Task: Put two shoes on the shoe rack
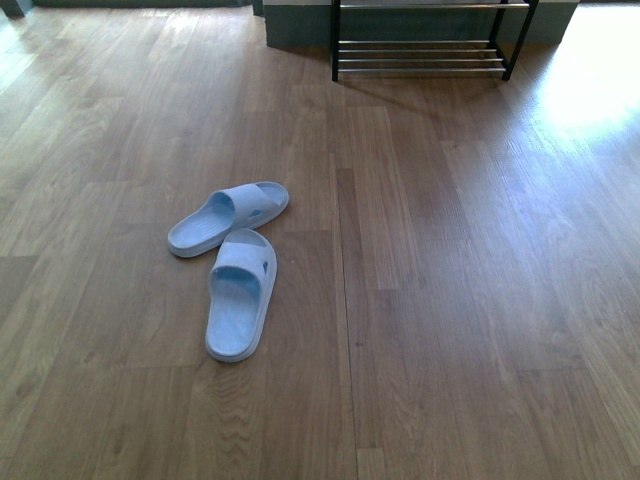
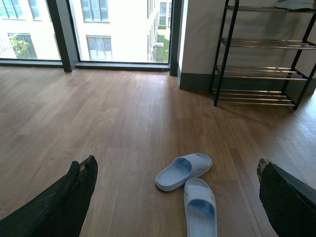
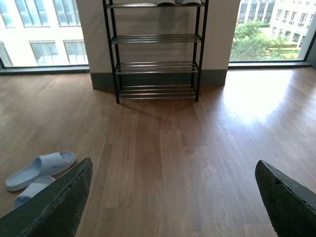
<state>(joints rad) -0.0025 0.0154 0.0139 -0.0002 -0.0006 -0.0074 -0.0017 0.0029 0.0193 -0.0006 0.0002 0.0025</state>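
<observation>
Two pale blue slides lie on the wooden floor, left of centre in the front view: one farther off and angled, the other nearer, their toes almost touching. The left wrist view shows both slides between the fingers of my open left gripper, which hangs above the floor. My right gripper is open over bare floor, with the slides off to one side. The shoe rack stands far back against the wall; its black frame and silver bars show fully in the right wrist view. Neither arm appears in the front view.
Something pale rests on the rack's top shelf, cut off by the frame edge. Floor-to-ceiling windows flank a wall pillar behind the rack. A bright patch of sunlight falls on the floor to the right of the rack.
</observation>
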